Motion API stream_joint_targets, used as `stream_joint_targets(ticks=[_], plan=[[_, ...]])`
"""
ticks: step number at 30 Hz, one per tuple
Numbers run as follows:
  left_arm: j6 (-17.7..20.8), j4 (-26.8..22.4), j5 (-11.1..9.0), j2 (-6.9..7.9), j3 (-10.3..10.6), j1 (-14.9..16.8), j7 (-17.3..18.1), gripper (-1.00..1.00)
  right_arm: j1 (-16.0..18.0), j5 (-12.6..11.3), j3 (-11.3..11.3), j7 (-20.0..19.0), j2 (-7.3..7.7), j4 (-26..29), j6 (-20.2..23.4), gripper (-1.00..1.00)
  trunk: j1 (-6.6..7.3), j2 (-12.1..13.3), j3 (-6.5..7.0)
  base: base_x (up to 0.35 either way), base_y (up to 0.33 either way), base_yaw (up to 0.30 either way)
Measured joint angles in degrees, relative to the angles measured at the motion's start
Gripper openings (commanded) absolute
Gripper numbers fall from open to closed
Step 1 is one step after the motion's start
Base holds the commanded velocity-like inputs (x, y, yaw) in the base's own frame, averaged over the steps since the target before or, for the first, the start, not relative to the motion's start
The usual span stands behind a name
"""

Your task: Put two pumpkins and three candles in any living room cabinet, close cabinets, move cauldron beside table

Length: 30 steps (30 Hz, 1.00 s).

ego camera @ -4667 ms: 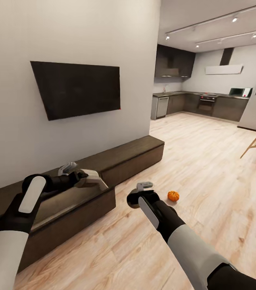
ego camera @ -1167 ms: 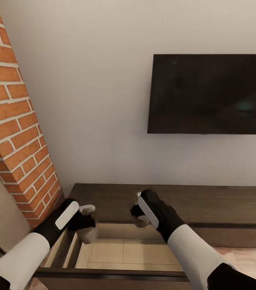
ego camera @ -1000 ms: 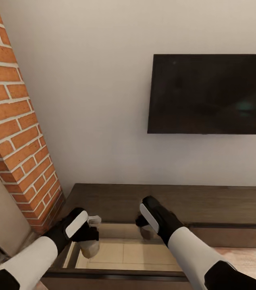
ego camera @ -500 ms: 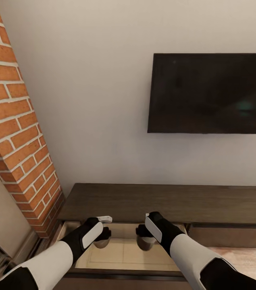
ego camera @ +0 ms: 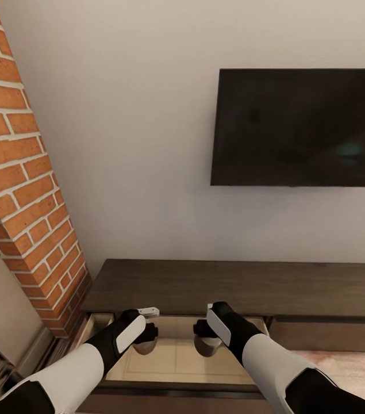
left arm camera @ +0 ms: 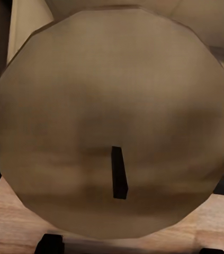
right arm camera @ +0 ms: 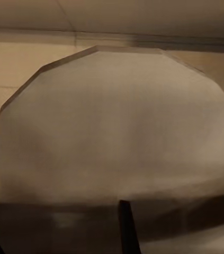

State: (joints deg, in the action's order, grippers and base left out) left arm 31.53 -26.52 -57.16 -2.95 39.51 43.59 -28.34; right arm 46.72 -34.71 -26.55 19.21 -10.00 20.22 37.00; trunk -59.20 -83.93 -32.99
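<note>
You are holding one beige candle (ego camera: 146,345) in your left gripper (ego camera: 148,339) and another candle (ego camera: 205,345) in your right gripper (ego camera: 203,338), both hanging over the pale inside of the open drawer (ego camera: 176,359) of the cabinet (ego camera: 234,284). Each wrist view is looking straight down onto a round candle top with its dark wick (left arm camera: 118,172), so the candles are standing upright; the head view is showing only their sides.

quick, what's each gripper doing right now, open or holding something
Left gripper: shut on a candle, over the open cabinet drawer.
Right gripper: shut on another candle, over the same drawer.
</note>
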Motion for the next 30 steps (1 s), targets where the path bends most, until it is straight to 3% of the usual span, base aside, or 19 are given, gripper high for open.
stream_joint_targets(ticks=[25,28,30], plan=[[0.72,0.18,0.05,0.39,-0.84,0.08,-0.15,-1.0,-0.67,0.01,-0.36,-0.09,0.0,0.17,0.29,-1.0,-5.49,-10.03,-4.49,0.0,0.0,0.0],[5.46,-0.05,-0.2,0.9,-0.9,0.07,1.41,-1.0,-0.67,0.01,-0.36,-0.09,0.0,0.17,0.29,-1.0,-6.15,-11.23,-5.03,0.0,0.0,0.0],[7.68,-0.26,-0.04,1.94,-0.93,0.2,5.17,-1.0,-0.67,0.0,-0.35,-0.09,0.0,0.17,0.28,-1.0,-6.59,-12.03,-5.39,0.0,0.0,0.0]])
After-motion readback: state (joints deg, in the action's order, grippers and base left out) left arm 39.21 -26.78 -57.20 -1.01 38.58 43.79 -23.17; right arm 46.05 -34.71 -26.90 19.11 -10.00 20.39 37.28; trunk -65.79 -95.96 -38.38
